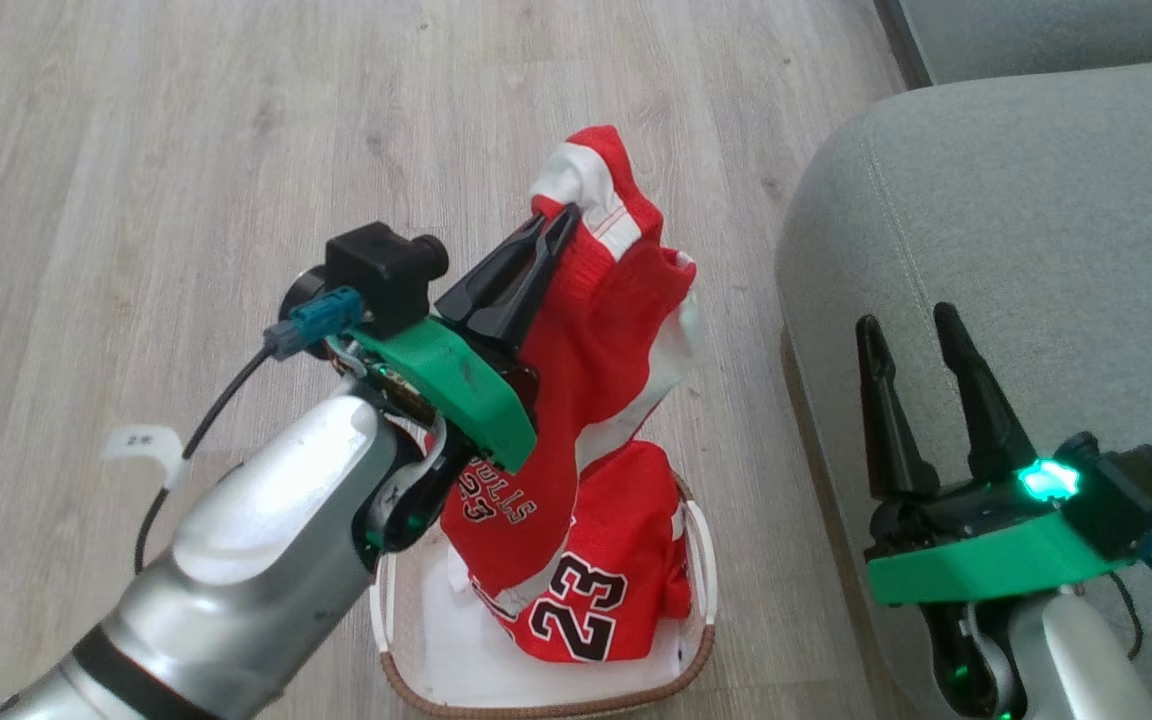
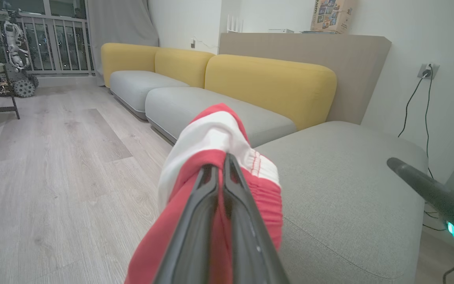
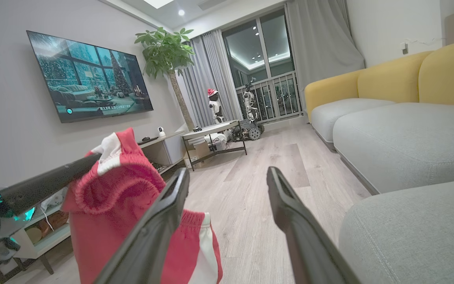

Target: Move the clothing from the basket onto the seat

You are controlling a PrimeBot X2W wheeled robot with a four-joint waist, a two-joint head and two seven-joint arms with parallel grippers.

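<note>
Left gripper (image 1: 558,216) is shut nearly flat on the waistband of the red shorts (image 1: 604,330), with only cloth between the fingers; the left wrist view shows the same pinch (image 2: 221,159). Right gripper (image 1: 906,322) is spread wide and holds nothing, fingers pointing up over the rounded edge of the seat (image 1: 1036,220). Count: two grippers, two red garments, one basket, one seat close by. In the left wrist view two more grey cushions run on beyond it, with three yellow backrests (image 2: 270,86) behind. Second garment is the jersey (image 1: 596,600) with the big "23". It lies bunched toward the right side of the basket (image 1: 704,640) on white fabric (image 1: 456,650) that covers the basket bottom. Shorts hang from the grip above the basket, and their lower end with the tilted "BULLS 23" print reaches down inside the rim next to the jersey. Can't tell if the two touch. Basket sits on the wood floor (image 1: 136,150) just beside the seat edge, with a narrow strip of floor between them. Floor runs open to the left of the basket and beyond it. Seat top is a broad flat surface to the right of the held shorts. In the left wrist view it lies ahead and to the right of the waistband, and lower. In the right wrist view (image 3: 227,173) the shorts hang left of the open fingers, apart from the seat.
</note>
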